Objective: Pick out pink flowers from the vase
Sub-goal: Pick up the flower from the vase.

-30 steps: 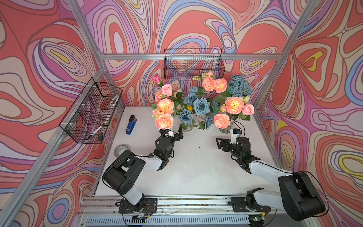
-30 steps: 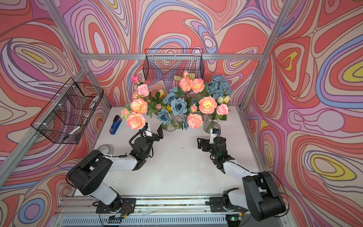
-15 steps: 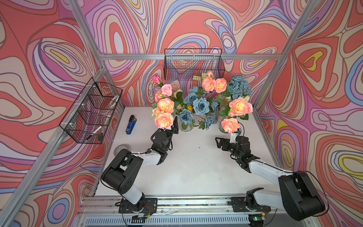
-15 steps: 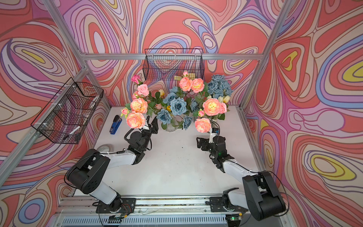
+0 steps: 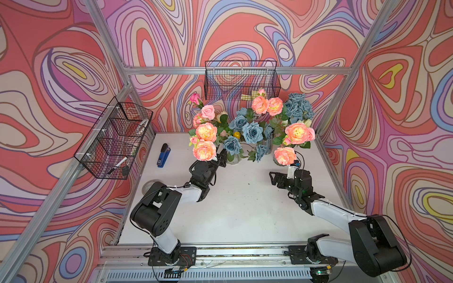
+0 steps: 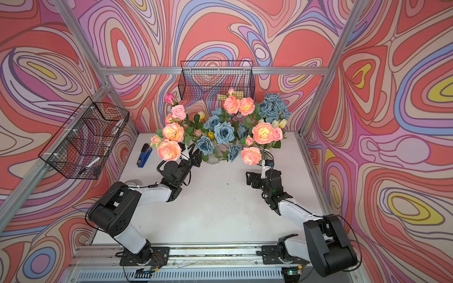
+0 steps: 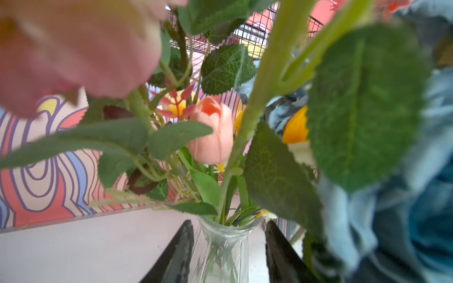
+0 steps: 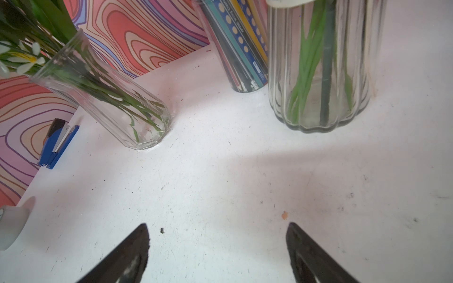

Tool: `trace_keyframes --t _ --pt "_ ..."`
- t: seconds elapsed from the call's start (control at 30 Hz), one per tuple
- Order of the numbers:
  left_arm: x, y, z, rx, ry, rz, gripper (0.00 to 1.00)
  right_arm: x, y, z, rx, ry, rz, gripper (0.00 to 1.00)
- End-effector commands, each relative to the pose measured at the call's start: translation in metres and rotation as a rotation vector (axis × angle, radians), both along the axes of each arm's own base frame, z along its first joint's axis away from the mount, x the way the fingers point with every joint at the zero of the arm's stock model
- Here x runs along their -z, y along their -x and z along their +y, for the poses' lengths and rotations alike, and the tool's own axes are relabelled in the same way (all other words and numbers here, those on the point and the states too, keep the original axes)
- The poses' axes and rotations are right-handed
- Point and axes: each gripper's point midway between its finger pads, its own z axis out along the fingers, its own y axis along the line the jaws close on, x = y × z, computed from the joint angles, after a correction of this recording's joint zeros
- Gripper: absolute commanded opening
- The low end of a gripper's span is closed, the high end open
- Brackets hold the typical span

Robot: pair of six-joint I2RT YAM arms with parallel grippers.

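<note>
From where I stand, the left gripper (image 7: 228,223) has its jaws half open in front of the glass vase (image 7: 220,259), pinching neither glass nor stem. Any pull on the glass could tip the whole top-heavy bunch, with the pink flowers (image 5: 206,131) crowded at mid-frame in both top views. The right gripper (image 8: 217,224) gapes wide and empty over the bare table (image 5: 245,208), where the lower half of the frame is open, while the wire basket (image 5: 241,78) and second vase (image 8: 318,73) hem the blooms in.
</note>
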Motion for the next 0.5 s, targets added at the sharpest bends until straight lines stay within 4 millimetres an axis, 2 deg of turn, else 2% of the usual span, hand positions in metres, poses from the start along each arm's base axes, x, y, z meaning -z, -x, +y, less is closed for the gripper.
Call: trace_keyframes --t 0.0,0.27,0.47 --pt "-0.025 -0.005 -0.001 0.005 0.029 -0.088 0.49 -0.011 -0.007 0.001 0.002 0.018 -0.025 0.89" --pt "-0.036 -0.02 -0.002 -0.005 0.045 -0.111 0.47 -0.014 -0.009 0.002 0.008 0.024 -0.021 0.89" --pt "-0.038 -0.019 -0.001 -0.004 0.053 -0.112 0.43 -0.017 -0.012 0.003 0.01 0.029 -0.026 0.88"
